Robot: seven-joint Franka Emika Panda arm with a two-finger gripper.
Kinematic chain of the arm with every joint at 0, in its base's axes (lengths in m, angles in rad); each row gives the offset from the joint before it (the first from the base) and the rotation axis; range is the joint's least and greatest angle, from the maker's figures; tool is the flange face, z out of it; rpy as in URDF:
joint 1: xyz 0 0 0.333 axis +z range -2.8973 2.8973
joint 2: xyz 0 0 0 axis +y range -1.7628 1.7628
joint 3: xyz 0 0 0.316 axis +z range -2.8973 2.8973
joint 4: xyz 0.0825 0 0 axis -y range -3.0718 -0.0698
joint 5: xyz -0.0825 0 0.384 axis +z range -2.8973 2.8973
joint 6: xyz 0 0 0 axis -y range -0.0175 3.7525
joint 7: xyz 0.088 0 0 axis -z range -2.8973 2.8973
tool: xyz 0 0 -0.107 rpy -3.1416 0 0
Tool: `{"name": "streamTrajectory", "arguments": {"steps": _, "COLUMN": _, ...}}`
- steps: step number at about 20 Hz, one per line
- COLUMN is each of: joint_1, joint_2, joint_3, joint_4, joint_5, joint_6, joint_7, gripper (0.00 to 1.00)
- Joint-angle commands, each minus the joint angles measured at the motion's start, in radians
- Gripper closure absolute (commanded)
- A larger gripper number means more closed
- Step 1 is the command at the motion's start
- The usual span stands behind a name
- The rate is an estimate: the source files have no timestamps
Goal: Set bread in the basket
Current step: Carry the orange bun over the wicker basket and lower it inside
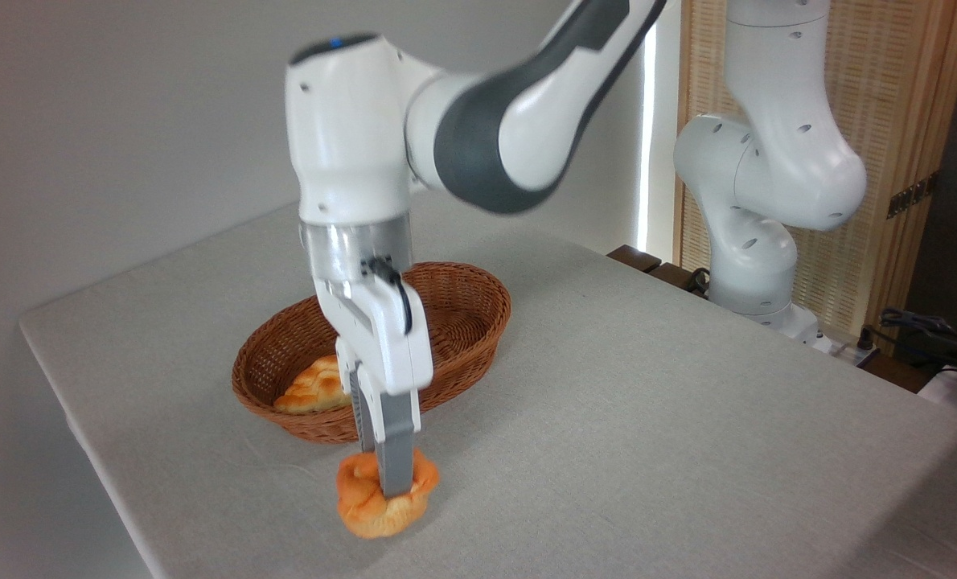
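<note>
Camera: gripper (392,482) pinches knotted bread (362,503) beside wicker basket (478,322).

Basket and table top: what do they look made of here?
The basket looks like woven wicker, reddish-brown with a slight sheen; the plaited strands and thick braided rim show it. The table seems covered in a matte light grey cloth, faintly textured and draped over the edges; what lies under it cannot be told.
</note>
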Motion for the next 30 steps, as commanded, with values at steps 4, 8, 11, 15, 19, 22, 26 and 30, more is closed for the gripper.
{"name": "streamTrajectory", "arguments": {"steps": 4, "joint_1": -0.002, "joint_2": -0.089, "joint_3": -0.055, "joint_4": 0.214, "joint_5": -0.011, "joint_6": -0.49, "joint_7": 0.006, "gripper": 0.69}}
{"name": "streamTrajectory", "arguments": {"steps": 8, "joint_1": -0.002, "joint_2": -0.25, "joint_3": -0.19, "joint_4": 0.038, "joint_5": -0.079, "joint_6": -0.559, "joint_7": -0.061, "gripper": 0.65}}
{"name": "streamTrajectory", "arguments": {"steps": 11, "joint_1": -0.013, "joint_2": -0.293, "joint_3": -0.289, "joint_4": -0.041, "joint_5": -0.137, "joint_6": -0.565, "joint_7": -0.188, "gripper": 0.61}}
{"name": "streamTrajectory", "arguments": {"steps": 15, "joint_1": -0.134, "joint_2": -0.194, "joint_3": -0.317, "joint_4": -0.05, "joint_5": -0.131, "joint_6": -0.529, "joint_7": -0.359, "gripper": 0.61}}
{"name": "streamTrajectory", "arguments": {"steps": 19, "joint_1": -0.171, "joint_2": -0.14, "joint_3": -0.317, "joint_4": -0.064, "joint_5": -0.129, "joint_6": -0.462, "joint_7": -0.439, "gripper": 0.23}}
{"name": "streamTrajectory", "arguments": {"steps": 22, "joint_1": -0.17, "joint_2": -0.132, "joint_3": -0.316, "joint_4": -0.064, "joint_5": -0.126, "joint_6": -0.461, "joint_7": -0.437, "gripper": 0.0}}
{"name": "streamTrajectory", "arguments": {"steps": 26, "joint_1": -0.163, "joint_2": -0.129, "joint_3": -0.313, "joint_4": -0.064, "joint_5": -0.126, "joint_6": -0.462, "joint_7": -0.433, "gripper": 0.0}}
{"name": "streamTrajectory", "arguments": {"steps": 30, "joint_1": -0.16, "joint_2": -0.128, "joint_3": -0.313, "joint_4": -0.062, "joint_5": -0.126, "joint_6": -0.462, "joint_7": -0.431, "gripper": 0.0}}
